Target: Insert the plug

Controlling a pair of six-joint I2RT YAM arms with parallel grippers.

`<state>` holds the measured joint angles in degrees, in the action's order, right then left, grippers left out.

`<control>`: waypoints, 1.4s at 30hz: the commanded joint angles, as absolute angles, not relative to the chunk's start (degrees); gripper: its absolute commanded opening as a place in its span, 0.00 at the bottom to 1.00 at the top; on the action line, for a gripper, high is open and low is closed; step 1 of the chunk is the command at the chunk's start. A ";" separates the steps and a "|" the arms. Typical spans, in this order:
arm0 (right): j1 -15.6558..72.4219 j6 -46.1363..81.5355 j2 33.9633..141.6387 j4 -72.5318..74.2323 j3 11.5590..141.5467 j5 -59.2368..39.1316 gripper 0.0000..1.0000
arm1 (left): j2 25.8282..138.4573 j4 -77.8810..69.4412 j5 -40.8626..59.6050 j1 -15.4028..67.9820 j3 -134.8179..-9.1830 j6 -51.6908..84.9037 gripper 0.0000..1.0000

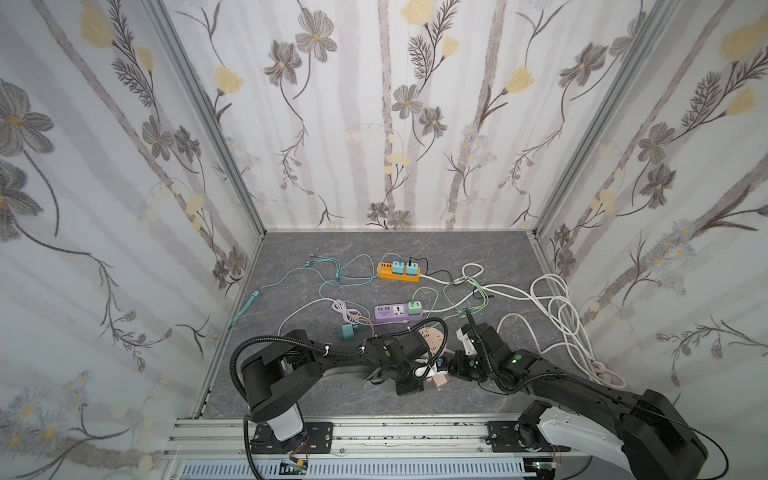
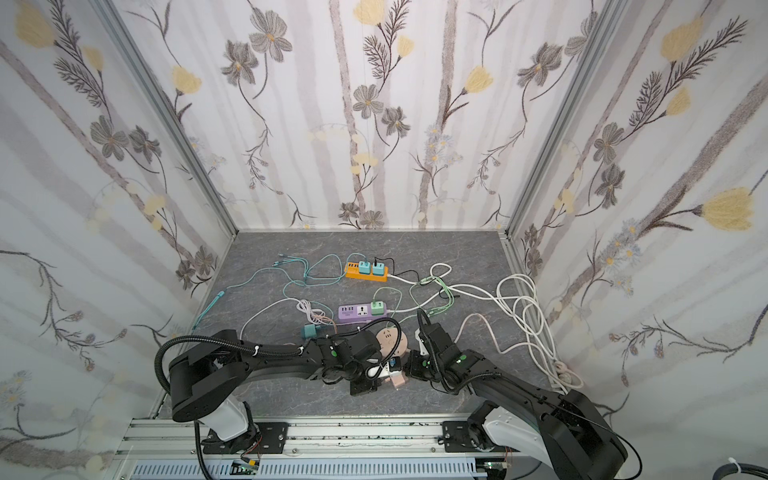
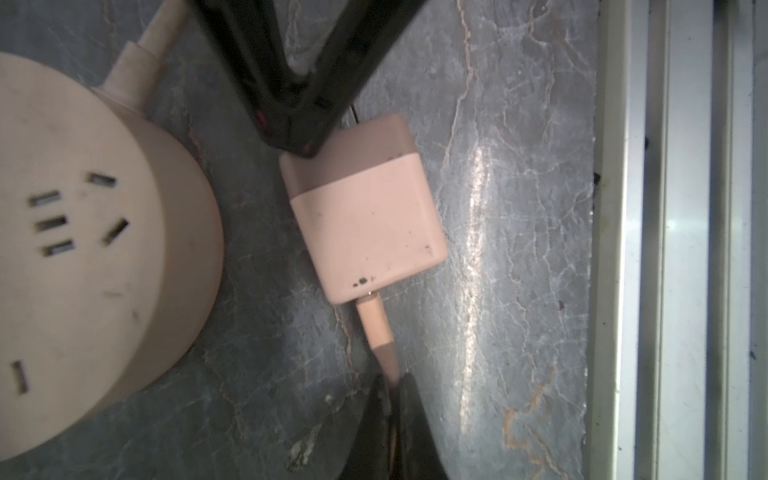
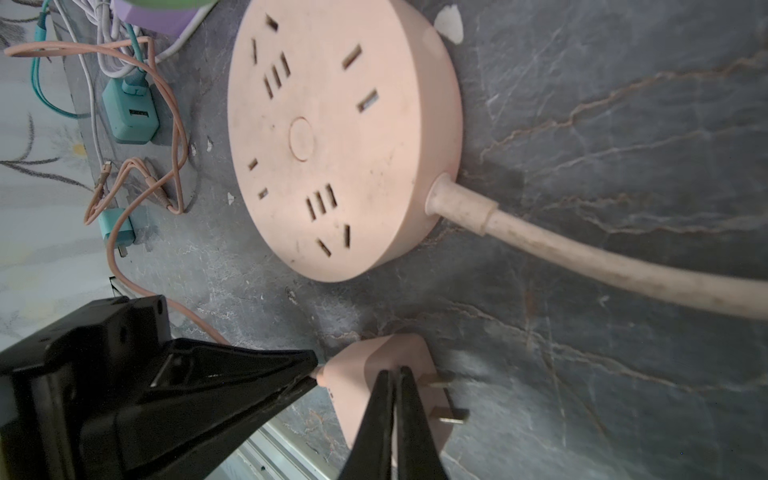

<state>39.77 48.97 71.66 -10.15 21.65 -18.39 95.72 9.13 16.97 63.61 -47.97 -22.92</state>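
Observation:
A pink cube plug (image 3: 365, 224) lies on its side on the grey table, its two prongs (image 4: 451, 415) bare and pointing away from the round pink socket block (image 4: 340, 137) beside it. A pink cable (image 3: 376, 328) leaves the plug's end, and my left gripper (image 3: 392, 384) is shut on it. My right gripper (image 4: 395, 374) is shut, its tips pressed together against the plug's body near the prong end, with nothing between them. In both top views the two grippers meet over the plug (image 1: 439, 380) (image 2: 397, 379), just in front of the socket block (image 1: 432, 336) (image 2: 390, 338).
Behind the socket block lie a purple power strip (image 1: 399, 311), an orange strip (image 1: 399, 272) with chargers, a loose teal charger (image 1: 345, 332) and tangled cables. White cable loops (image 1: 561, 316) pile at the right. The aluminium rail (image 3: 665, 249) runs close in front of the plug.

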 commanded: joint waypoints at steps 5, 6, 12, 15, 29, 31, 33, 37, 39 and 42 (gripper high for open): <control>41.48 49.56 73.40 -12.39 21.46 -26.09 0.07 | 97.08 -3.58 19.77 63.35 -50.24 -23.23 0.00; 41.48 49.74 73.15 -12.51 21.54 -25.90 0.07 | 97.11 -4.00 19.56 63.37 -49.90 -22.92 0.00; 41.40 48.78 66.71 -18.53 23.47 -21.30 0.33 | 94.62 -4.18 16.55 62.38 -47.19 -23.38 0.00; 41.31 45.01 62.45 -23.05 24.84 -17.67 0.53 | 93.12 -2.87 15.04 62.25 -45.19 -28.01 0.00; 41.79 28.13 69.99 -17.16 30.09 -20.83 0.85 | 78.46 -7.04 27.52 54.16 -34.83 -24.50 0.77; 42.22 26.21 72.97 -16.37 31.87 -21.42 0.86 | 74.35 -9.10 25.72 52.84 -32.29 -21.14 0.83; 42.83 24.54 76.03 -15.56 33.68 -21.84 0.87 | 69.66 -11.16 21.96 51.64 -30.02 -17.25 1.00; 44.29 20.72 83.91 -15.87 38.51 -22.21 0.88 | 62.78 -12.80 7.35 49.44 -27.66 -7.10 1.00; 47.30 18.96 87.48 -17.11 40.96 -21.14 0.88 | 61.20 -10.74 -1.83 48.28 -28.32 -0.83 1.00; 49.38 17.33 91.58 -20.48 44.07 -19.98 0.88 | 59.75 -6.42 -10.05 46.16 -29.87 8.35 1.00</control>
